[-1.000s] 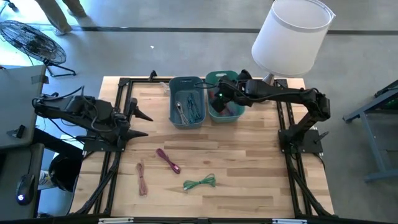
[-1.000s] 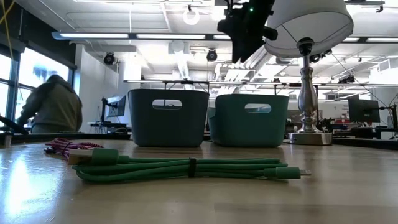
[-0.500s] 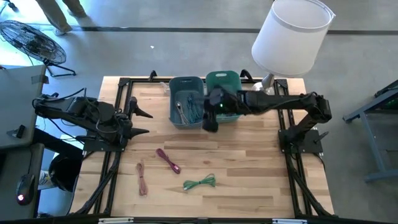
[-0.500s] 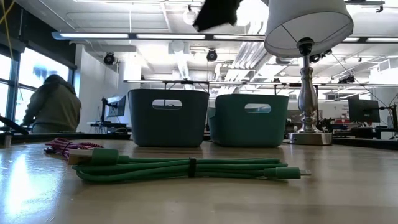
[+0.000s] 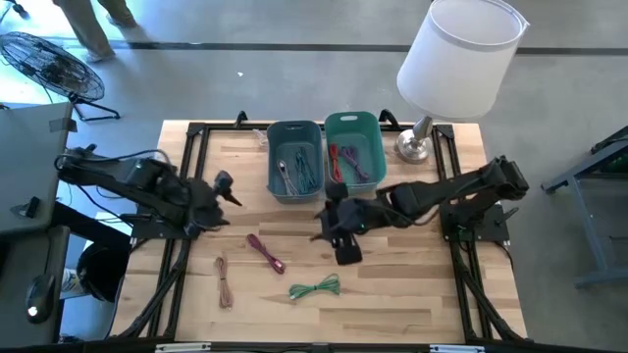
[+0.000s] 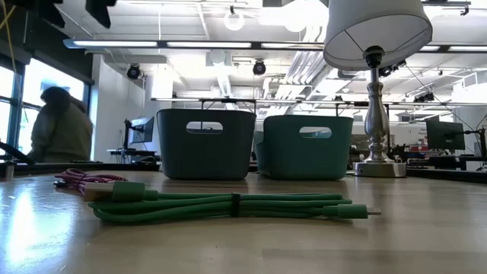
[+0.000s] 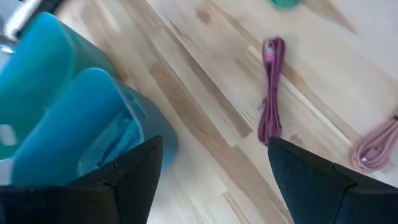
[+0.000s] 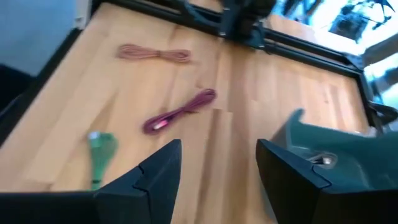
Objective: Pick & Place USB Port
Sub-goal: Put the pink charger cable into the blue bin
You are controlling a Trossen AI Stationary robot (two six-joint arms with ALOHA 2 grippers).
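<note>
Grey concrete floor (image 5: 294,88), floor fan (image 5: 44,64), window (image 6: 11,106), ceiling lights.

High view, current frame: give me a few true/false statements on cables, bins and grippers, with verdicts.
1. Three bundled cables lie loose on the table. True: the green cable, the magenta cable and the pink cable.
2. The right gripper is inside the green bin. False: it is over bare table in front of both bins, jaws open and empty.
3. The blue bin is empty. False: it holds cables.
4. The left gripper holds the magenta cable. False: its jaws are open and empty.
5. The lamp stands at the far right corner. True.
</note>
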